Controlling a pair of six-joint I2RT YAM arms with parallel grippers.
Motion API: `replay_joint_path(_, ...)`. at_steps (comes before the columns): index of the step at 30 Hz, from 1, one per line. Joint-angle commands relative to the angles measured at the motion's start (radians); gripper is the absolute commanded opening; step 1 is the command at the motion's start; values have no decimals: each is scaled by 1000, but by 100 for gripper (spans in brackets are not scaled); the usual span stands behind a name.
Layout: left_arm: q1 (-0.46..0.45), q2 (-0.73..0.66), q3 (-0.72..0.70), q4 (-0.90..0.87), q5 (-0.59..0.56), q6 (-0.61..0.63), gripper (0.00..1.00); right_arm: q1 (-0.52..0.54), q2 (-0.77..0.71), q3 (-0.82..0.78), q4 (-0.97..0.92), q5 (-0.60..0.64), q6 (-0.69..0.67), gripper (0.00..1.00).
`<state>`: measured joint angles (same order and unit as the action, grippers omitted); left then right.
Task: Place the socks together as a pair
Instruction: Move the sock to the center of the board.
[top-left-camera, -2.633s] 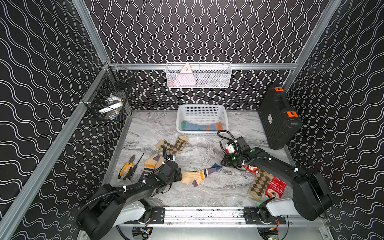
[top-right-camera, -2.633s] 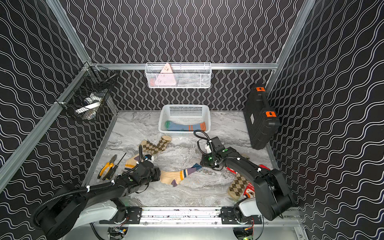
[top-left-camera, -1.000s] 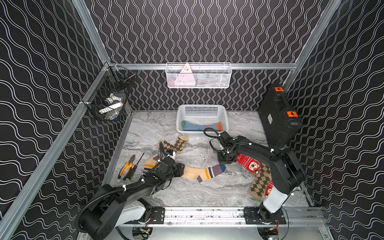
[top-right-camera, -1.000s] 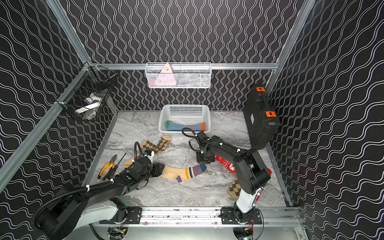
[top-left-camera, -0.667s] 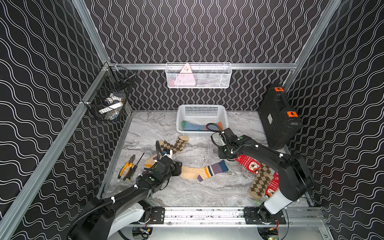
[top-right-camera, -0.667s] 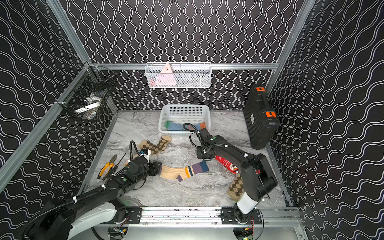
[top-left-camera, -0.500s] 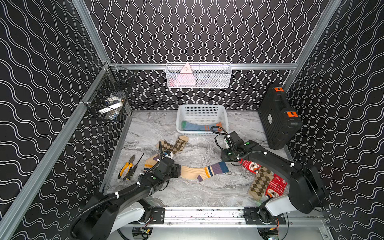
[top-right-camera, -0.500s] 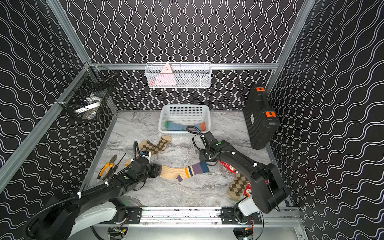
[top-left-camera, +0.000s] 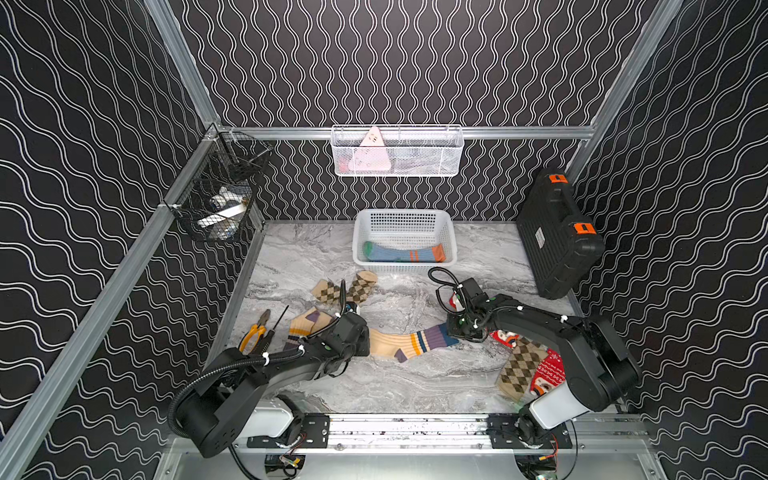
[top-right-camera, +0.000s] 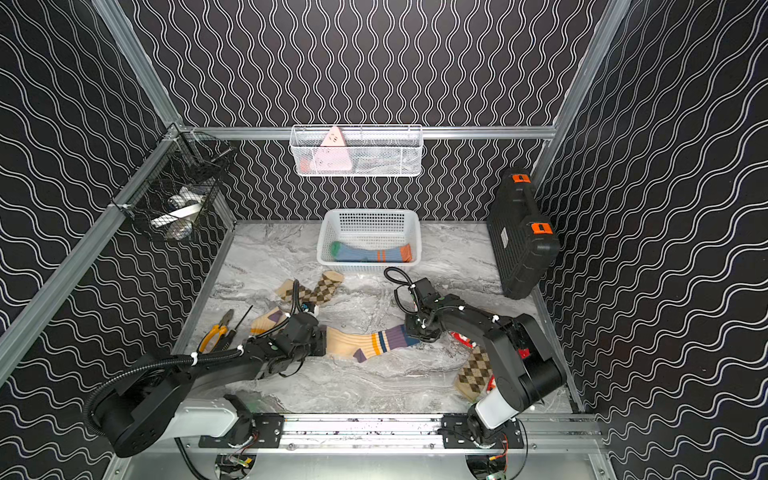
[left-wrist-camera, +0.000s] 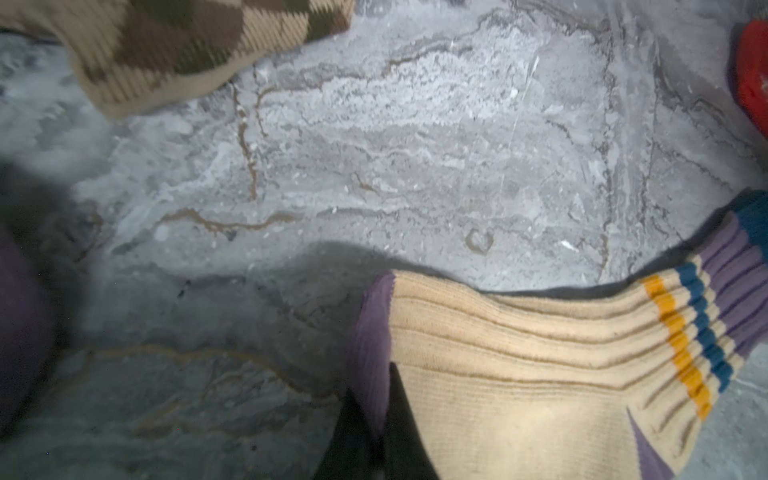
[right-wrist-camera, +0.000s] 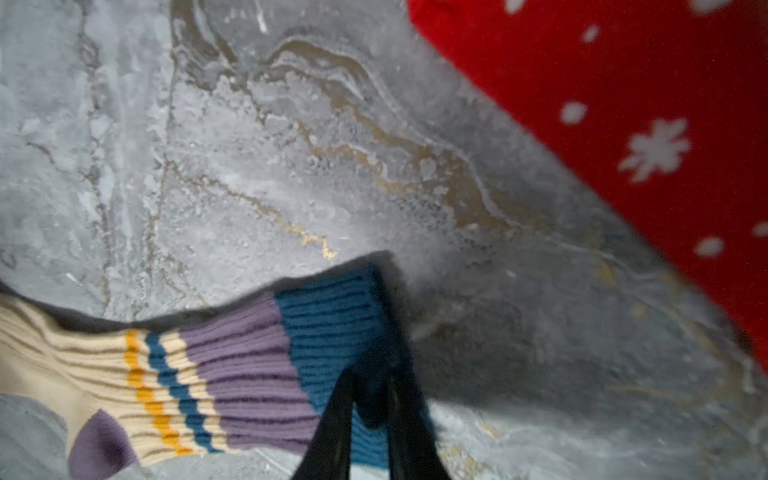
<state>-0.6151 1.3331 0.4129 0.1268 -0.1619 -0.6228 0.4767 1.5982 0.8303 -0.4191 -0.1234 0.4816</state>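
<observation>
Left gripper (top-left-camera: 367, 341), apart a moment ago, is now pinching the purple toe of the striped sock (top-left-camera: 409, 345); right gripper (top-left-camera: 456, 332) is likewise clamping its teal cuff. The sock is lying on the table (top-left-camera: 407, 386), stretching lengthwise between them, toe toward the left arm. Only the wrist views are showing the fingers (left-wrist-camera: 403, 436) biting fabric; the top views are hiding them.

Socks: one striped sock laid out mid-table, the others spread round it.
Cream/purple/teal striped sock (top-left-camera: 409, 345) lies lengthways at centre, purple toe toward 9 o'clock, teal cuff toward 3. Second striped sock (top-left-camera: 307, 326) at 9 o'clock, partly hidden. Tan argyle sock (top-left-camera: 345, 289) at 10 o'clock, bent in a V. Second argyle sock (top-left-camera: 519, 365) at 4 o'clock, touching the red Christmas socks (top-left-camera: 548, 370). Blue socks (top-left-camera: 399, 253) with orange stripes at 12 o'clock, in the white basket (top-left-camera: 403, 214).
</observation>
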Motion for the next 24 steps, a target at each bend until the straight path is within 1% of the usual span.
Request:
replay_joint_path(1, -1, 21, 10, 95, -90, 36, 3, -14, 34, 18, 54, -34, 12, 6)
replay_joint_path(4, 1, 64, 28, 161, -132, 63, 1, -15, 63, 57, 40, -19, -2, 0)
replay_joint_path(5, 0, 79, 35, 182, -141, 73, 1, -46, 72, 72, 30, -13, -8, 0)
replay_joint_path(6, 2, 95, 43, 203, -152, 85, 1, -52, 81, 91, 19, -12, -17, 0)
replay_joint_path(12, 13, 163, 89, 277, -204, 153, 0, -59, 133, 207, -48, 31, -66, 0)
replay_joint_path(14, 18, 182, 111, 266, -216, 166, 2, -62, 154, 232, -66, 56, -76, 0)
replay_joint_path(15, 17, 186, 120, 256, -220, 170, 11, -62, 158, 239, -71, 62, -80, 0)
replay_joint_path(16, 20, 183, 124, 243, -219, 168, 21, -62, 153, 239, -70, 60, -83, 0)
replay_joint_path(18, 20, 153, 147, 163, -227, 152, 45, -62, 124, 224, -56, 47, -85, 12)
replay_joint_path(19, 20, 130, 162, 111, -236, 142, 52, -62, 107, 215, -51, 43, -83, 17)
replay_joint_path(21, 18, 58, 213, -70, -269, 120, 60, -62, 53, 197, -44, 34, -84, 27)
replay_joint_path(23, 18, -24, 243, -202, -308, 113, 66, -62, -8, 182, -45, 27, -83, 32)
replay_joint_path(24, 19, -65, 251, -261, -338, 109, 67, -62, -40, 173, -47, 20, -83, 33)
